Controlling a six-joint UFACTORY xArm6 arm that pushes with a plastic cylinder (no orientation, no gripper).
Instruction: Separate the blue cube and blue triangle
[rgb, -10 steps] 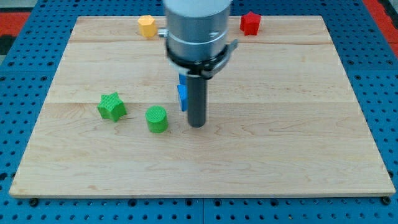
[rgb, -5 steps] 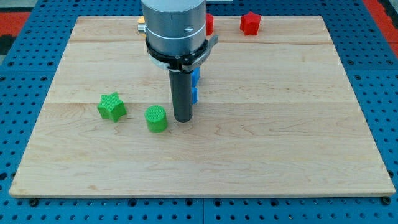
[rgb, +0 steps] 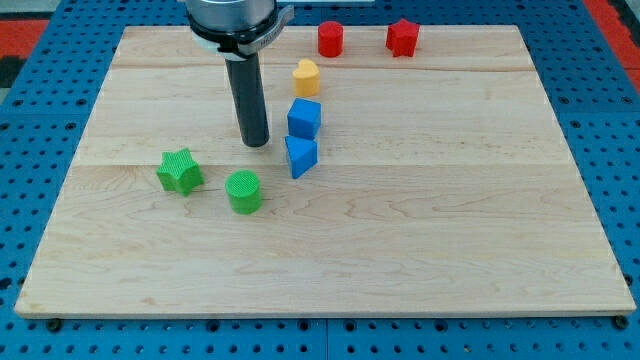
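The blue cube (rgb: 304, 118) sits near the middle of the board, with the blue triangle (rgb: 300, 156) just below it, almost touching. My tip (rgb: 257, 142) rests on the board to the left of both blue blocks, a short gap away, level with the space between them. It touches no block.
A yellow heart-shaped block (rgb: 306, 75) sits just above the blue cube. A red cylinder (rgb: 331, 39) and a red star-like block (rgb: 402, 37) lie at the top. A green star (rgb: 179, 170) and a green cylinder (rgb: 243, 191) lie at lower left of my tip.
My tip moved left and upward, from just below the blue blocks to their left. The green cylinder shifted slightly left and down. The blue blocks are now uncovered.
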